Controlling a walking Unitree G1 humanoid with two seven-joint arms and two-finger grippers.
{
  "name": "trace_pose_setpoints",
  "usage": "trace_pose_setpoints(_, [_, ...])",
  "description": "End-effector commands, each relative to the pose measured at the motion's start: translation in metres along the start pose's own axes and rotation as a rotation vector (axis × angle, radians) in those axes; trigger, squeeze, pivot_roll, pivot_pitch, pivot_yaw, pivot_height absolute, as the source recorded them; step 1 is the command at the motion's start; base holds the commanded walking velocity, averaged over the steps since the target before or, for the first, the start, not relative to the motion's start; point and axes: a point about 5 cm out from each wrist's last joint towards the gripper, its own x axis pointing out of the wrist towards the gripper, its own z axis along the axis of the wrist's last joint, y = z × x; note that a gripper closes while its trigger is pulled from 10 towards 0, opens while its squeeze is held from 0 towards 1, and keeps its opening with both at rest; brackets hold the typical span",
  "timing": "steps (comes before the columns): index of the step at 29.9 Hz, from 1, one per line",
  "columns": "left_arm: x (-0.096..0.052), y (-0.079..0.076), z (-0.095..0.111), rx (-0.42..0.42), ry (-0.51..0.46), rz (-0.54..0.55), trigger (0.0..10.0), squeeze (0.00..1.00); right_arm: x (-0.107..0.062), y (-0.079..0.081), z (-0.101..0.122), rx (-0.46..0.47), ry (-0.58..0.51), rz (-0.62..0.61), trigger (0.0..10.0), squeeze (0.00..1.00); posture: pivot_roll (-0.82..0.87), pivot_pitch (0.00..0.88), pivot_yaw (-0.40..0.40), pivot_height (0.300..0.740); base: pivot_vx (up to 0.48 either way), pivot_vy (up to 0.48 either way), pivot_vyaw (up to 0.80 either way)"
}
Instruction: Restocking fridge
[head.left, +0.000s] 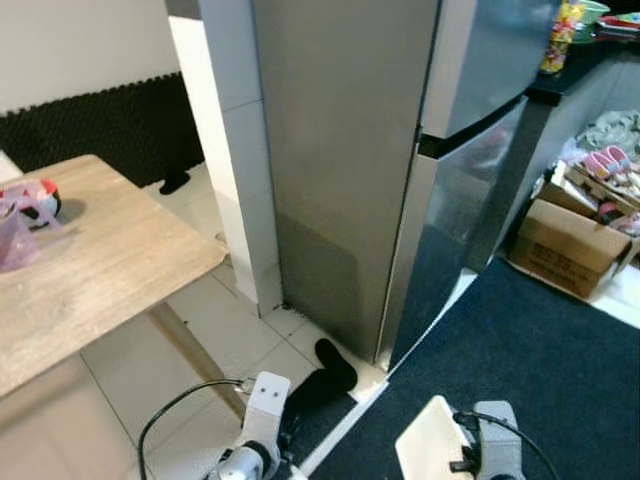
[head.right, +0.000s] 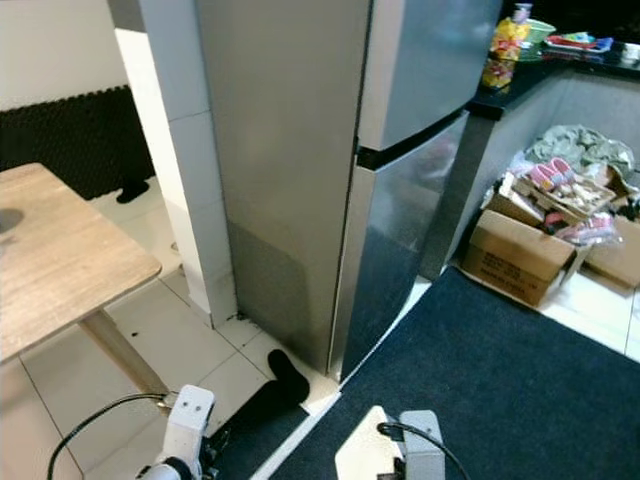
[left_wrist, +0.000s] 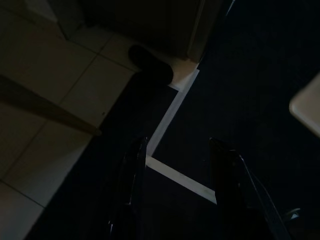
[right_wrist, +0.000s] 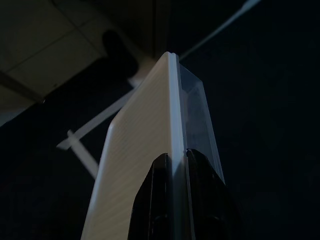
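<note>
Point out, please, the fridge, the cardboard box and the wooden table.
fridge (head.left: 350, 150), left eye view, grey side wall.
cardboard box (head.right: 520, 258), right eye view, front face.
wooden table (head.left: 100, 270), left eye view, bare top.

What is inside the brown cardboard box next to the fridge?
The cardboard box is open on top and holds shoes, some pink, piled on a tray. Whatever lies deeper is hidden by its walls and that pile. It stands on the floor beside the closed fridge.
</note>
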Motion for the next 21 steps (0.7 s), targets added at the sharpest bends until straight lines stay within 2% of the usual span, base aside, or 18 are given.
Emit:
trace_pose_setpoints(1, [-0.004,0.008,-0.003,-0.011,-0.006,0.033,10.0,0.0,0.002,0.006,0.005,-0.018,-0.015,0.025,10.0,0.0,0.01,0.015,-0.07,0.74,0.0,0.0,0.0])
trace_pose_setpoints(3, [-0.007,0.014,-0.006,-0.026,-0.01,0.065,10.0,0.0,0.003,0.012,0.009,-0.023,-0.023,0.042,10.0,0.0,0.01,0.015,-0.07,0.74,0.0,-0.422,0.0])
trace_pose_setpoints(11, [-0.007,0.014,-0.007,-0.051,-0.012,0.07,10.0,0.0,0.004,0.016,0.008,-0.018,-0.024,0.052,10.0,0.0,0.02,0.005,-0.071,0.74,0.0,-0.48,0.0])
trace_pose_setpoints(21, [-0.002,0.005,-0.001,-0.058,-0.015,0.032,10.0,0.0,0.0,0.002,-0.001,0.0,-0.012,0.013,10.0,0.0,-0.01,0.0,-0.044,0.74,0.0,-0.462,0.0])
